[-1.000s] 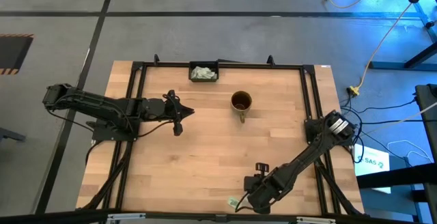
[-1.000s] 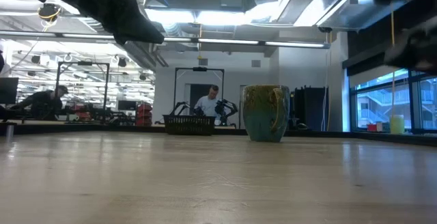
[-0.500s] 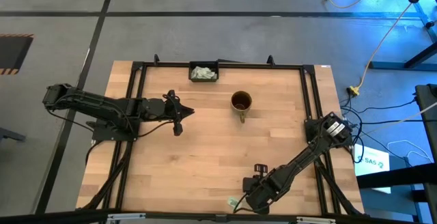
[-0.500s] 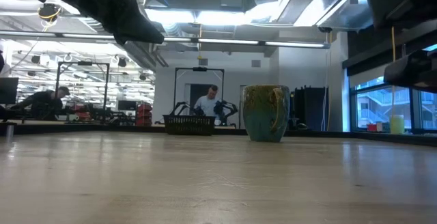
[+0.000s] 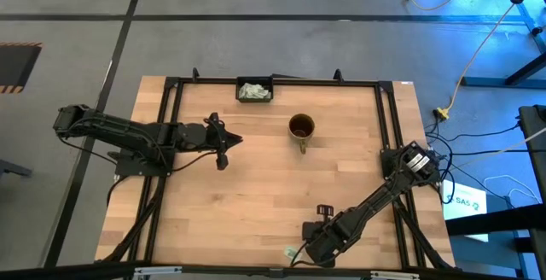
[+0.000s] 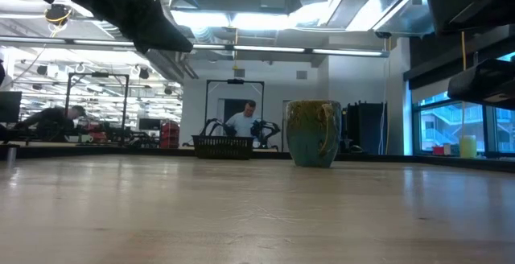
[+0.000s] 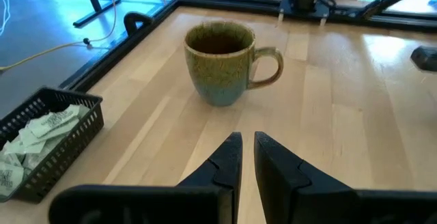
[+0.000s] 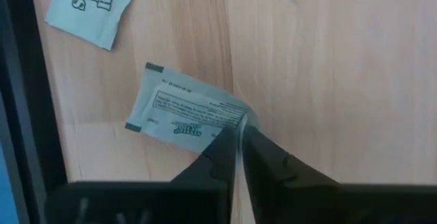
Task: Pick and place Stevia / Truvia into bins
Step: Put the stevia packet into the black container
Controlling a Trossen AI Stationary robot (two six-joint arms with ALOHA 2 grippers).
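My right gripper [image 8: 238,136] is low over the table's near edge [image 5: 309,247], shut on a white sachet with green print [image 8: 183,111]. A second sachet [image 8: 92,5] lies flat beside it. My left gripper [image 7: 246,144] hovers shut above the table's left middle [image 5: 223,146], pointing at the brown-gold mug [image 7: 218,61], which stands upright [image 5: 300,127]. The black tray [image 5: 254,90] sits at the far edge with several sachets in it [image 7: 42,130]. My right gripper pinches one short end of the sachet [image 8: 240,118] between its two fingers, coming from above. That end curls up between the fingers. The opposite end [image 8: 145,98] seems to lie on the wood; I cannot tell whether it is clear of the table.
A black metal frame [image 8: 19,80] runs along the table's near edge right beside the two sachets. In the low view the mug [image 6: 313,132] and the tray [image 6: 223,146] stand at the far side, with bare wood in front. People work in the room beyond.
My right arm has sunk a little toward the table at the near edge; in the low view its dark shape has grown and dropped at the right. The left arm, mug and tray have stayed put.
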